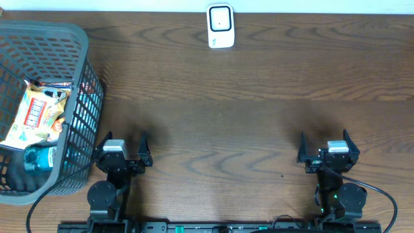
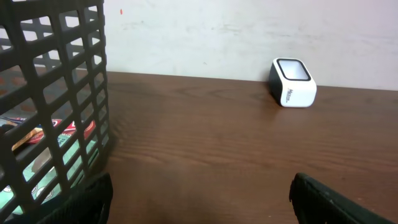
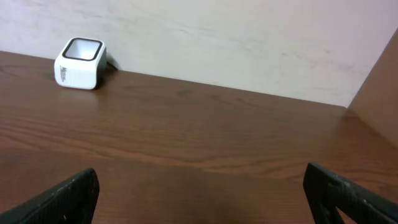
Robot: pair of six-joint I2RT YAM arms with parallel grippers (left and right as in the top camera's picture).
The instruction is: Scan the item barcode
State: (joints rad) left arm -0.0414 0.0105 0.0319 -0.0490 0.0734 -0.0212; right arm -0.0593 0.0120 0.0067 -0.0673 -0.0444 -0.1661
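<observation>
A white barcode scanner (image 1: 220,26) stands at the table's far edge, its window facing up; it also shows in the left wrist view (image 2: 292,84) and the right wrist view (image 3: 79,63). The items lie in a dark mesh basket (image 1: 79,39) at the left: a yellow snack packet (image 1: 39,113), a blue bottle (image 1: 39,157) and a red packet (image 1: 50,84). My left gripper (image 1: 123,144) (image 2: 200,193) rests open by the basket's near right corner, with nothing between its fingers. Over bare wood at the near right, my right gripper (image 1: 325,144) (image 3: 200,186) is open too.
The basket wall (image 2: 62,93) rises close on the left of my left gripper. A pale wall runs behind the table's far edge. Brown wood tabletop (image 1: 226,129) lies between the grippers and the scanner.
</observation>
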